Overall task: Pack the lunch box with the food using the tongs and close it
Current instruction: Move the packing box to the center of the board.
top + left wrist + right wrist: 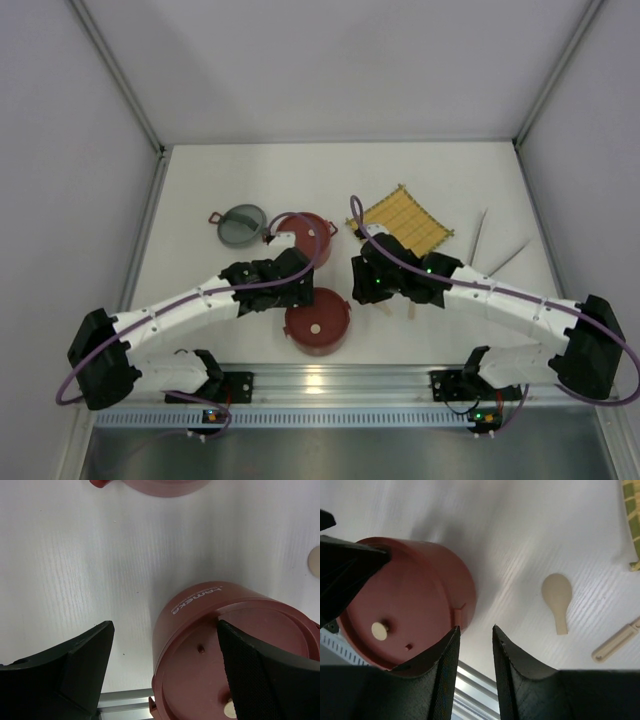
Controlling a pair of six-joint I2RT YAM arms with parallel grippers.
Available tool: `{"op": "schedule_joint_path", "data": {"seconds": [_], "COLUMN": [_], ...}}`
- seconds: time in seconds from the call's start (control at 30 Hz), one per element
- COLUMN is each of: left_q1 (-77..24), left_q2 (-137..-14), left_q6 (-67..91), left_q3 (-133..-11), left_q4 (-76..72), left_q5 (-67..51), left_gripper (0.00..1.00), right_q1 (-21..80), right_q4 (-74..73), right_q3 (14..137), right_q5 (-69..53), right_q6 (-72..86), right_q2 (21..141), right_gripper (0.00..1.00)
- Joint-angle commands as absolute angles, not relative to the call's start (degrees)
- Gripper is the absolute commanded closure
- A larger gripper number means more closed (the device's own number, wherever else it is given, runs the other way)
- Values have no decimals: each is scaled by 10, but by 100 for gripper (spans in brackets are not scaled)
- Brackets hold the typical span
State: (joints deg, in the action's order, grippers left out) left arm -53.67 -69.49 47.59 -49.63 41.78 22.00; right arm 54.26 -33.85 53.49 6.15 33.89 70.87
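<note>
The lunch box is in parts. One maroon tier with a flat lid and pale centre dot stands near the front edge. It also shows in the wrist views, where that lidded tier fills much of each frame. A second maroon tier stands behind it. My left gripper is wide open just above the lidded tier's rim. My right gripper hangs beside that tier, jaws a little apart with nothing between them. The silvery tongs lie at the right. No food shows.
A yellow woven mat lies behind my right gripper. A grey round dish with a maroon handle sits at the back left. A beige spoon and stick lie on the table. The metal rail runs along the front.
</note>
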Motion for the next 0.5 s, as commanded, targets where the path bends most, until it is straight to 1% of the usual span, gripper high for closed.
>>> {"op": "schedule_joint_path", "data": {"seconds": [0.0,0.13,0.37,0.47], "left_q1": [-536,-536,-536,-536], "left_q2": [-699,-708,-714,-709], "left_q6": [464,463,460,456], "left_q3": [-519,-519,-532,-537], "left_q4": [419,410,404,401], "left_q5": [236,232,234,237], "left_gripper": [11,11,11,11], "right_q1": [571,599,675,707], "right_q4": [-351,-347,-338,-295], "right_q3": [570,577,563,543], "right_q5": [42,11,3,-30], "right_q6": [326,323,351,370], "right_q2": [686,686,679,670], "right_gripper": [68,67,67,67]}}
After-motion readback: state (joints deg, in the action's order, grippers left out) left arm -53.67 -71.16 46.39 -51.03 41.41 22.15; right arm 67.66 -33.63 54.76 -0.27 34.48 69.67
